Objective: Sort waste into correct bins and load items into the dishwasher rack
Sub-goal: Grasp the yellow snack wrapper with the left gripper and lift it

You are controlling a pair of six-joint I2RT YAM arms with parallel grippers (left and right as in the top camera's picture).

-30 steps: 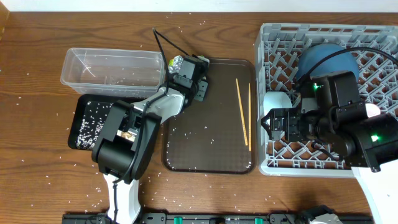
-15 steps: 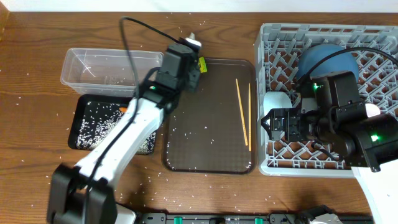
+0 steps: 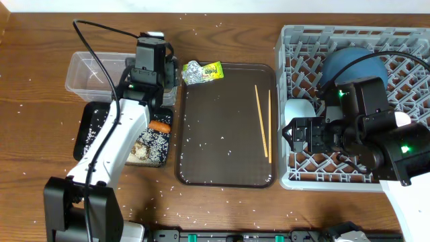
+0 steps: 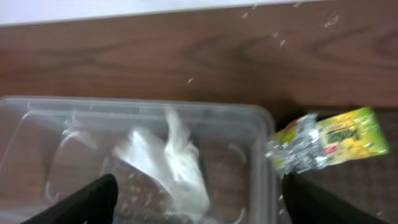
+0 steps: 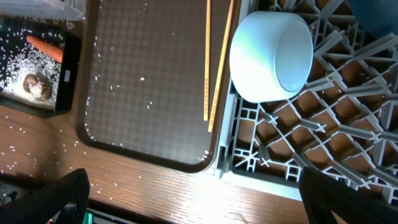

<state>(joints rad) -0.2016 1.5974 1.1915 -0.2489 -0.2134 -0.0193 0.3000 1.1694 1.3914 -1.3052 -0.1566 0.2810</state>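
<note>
Reference point: the dark brown serving tray. All positions are given from it.

Just left of its long edge is the shallow black tray, rigid plastic. It holds white rice grains, a small orange carrot and a lumpy brown food scrap.

Off its far left corner is the clear tub, thin and glossy-walled. A crumpled white napkin lies loose on the tub floor. The left gripper hangs above the tub, jaws spread wide, nothing between them.

On the far left corner itself, just beside the tub's end wall, lies the green-yellow wrapper with the crumpled foil ball against it. Assessment: both are nearly weightless. The wrapper is slick film, apt to slide and spring back, while the foil dents and keeps its shape. The better hold is a pinch across the bulky crumpled end, not the flat film.

Near its right edge are the wooden chopsticks, thin, stiff and smooth, lying flat side by side. They are likely to roll and sit low for a pinch.

Right of it is the grey pegged rack. The right gripper is over the rack's near-left part, jaws fully apart and empty. The white bowl lies tipped on its side in the rack. The dark blue plate sits among the pegs, its tilt unclear. Both look hard, glossy and breakable.
</note>
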